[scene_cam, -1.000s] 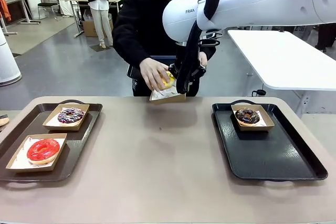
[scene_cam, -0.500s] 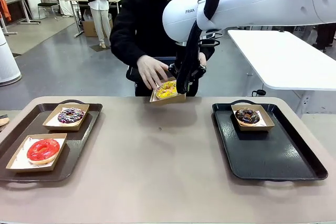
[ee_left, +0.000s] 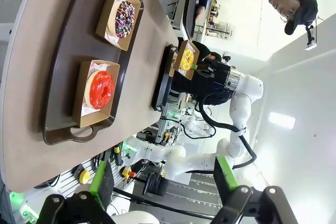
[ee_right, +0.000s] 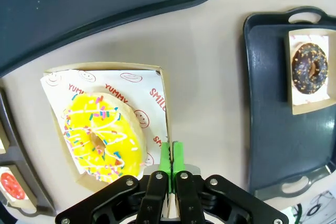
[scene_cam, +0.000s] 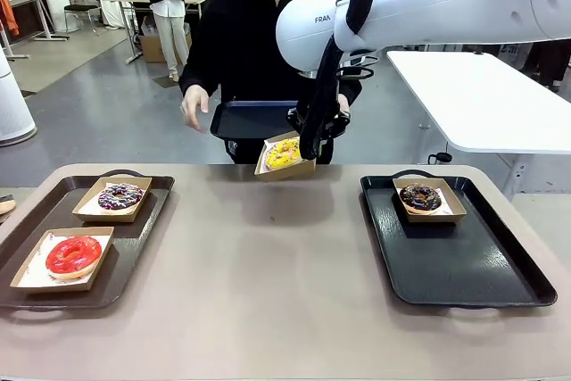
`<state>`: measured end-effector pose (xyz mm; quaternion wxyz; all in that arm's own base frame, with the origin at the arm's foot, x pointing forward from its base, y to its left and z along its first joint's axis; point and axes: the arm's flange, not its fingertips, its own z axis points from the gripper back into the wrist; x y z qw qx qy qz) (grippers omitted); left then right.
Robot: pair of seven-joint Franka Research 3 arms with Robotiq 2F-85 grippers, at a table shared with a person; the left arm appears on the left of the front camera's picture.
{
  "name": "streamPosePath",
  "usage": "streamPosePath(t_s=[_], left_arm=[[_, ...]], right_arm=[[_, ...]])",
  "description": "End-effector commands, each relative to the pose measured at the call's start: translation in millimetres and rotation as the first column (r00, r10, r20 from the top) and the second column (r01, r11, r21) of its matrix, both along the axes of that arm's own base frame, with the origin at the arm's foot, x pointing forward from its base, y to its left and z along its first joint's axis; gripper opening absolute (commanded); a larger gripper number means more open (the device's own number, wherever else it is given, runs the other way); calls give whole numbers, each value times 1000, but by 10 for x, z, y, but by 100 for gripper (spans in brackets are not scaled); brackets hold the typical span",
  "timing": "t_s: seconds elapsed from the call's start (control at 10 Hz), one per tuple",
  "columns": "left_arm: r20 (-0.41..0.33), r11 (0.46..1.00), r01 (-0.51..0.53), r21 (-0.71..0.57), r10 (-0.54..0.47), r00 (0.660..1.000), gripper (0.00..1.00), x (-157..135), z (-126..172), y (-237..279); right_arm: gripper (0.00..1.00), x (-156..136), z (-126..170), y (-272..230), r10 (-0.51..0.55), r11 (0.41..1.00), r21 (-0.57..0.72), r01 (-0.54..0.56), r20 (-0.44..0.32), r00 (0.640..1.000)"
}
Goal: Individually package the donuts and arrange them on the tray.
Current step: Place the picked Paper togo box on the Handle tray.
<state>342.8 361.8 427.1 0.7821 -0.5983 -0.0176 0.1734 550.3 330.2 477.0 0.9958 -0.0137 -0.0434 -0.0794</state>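
Since 1 s ago: person's hand [scene_cam: 193, 104] lifted off the yellow donut [scene_cam: 284, 153] and drawn back to the far left, leaving the paper-lined box [scene_cam: 284, 160] pinched at 1 wall by the right gripper [ee_right: 170, 167], jaws fully closed on the cardboard edge and carrying the box clear of the table [scene_cam: 268, 274] at the far edge. Left gripper [ee_left: 163, 179] raised well apart from the work, jaws spread wide, holding nothing. Risk, as judged: single-edge pinch on thin card, with the donut's weight off to 1 side of the grip, so sagging, tilting or slipping of the box likely under a quick swing, and the donut sliding out over the low wall; possible clipping of the right tray's [scene_cam: 500, 285] rim or of the box already there on set-down. Contents: left tray [scene_cam: 134, 256] with 2 boxes, the purple-white sprinkled donut [scene_cam: 119, 195] in the far one, the red donut [scene_cam: 73, 254] in the near one; right tray with 1 box at its far corner holding the chocolate donut [scene_cam: 419, 196], rest of that tray bare; another dark tray [scene_cam: 245, 118] at the person's side, contents not discernible.
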Motion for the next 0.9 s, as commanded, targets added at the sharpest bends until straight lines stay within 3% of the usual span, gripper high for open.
streamPosePath(t_s=[0.0,0.2,0.4,0.6,0.8], left_arm=[[-1,1000,4,-4,-4,1000,100,-12,9,-2],[-1,1000,4,-4,-4,1000,100,-12,9,-2],[-1,1000,4,-4,-4,1000,100,-12,9,-2],[-1,1000,4,-4,-4,1000,100,-12,9,-2],[-1,1000,4,-4,-4,1000,100,-12,9,-2]], right_arm=[[1,-155,69,-100,92,996,-5,-92,-11,996],[1,-529,327,-420,177,984,0,-177,-36,983],[1,-932,540,-956,150,989,26,-149,-62,987],[1,-1289,480,-1435,65,996,58,-61,-63,996],[1,-1547,277,-1837,74,997,39,-72,-50,996]])
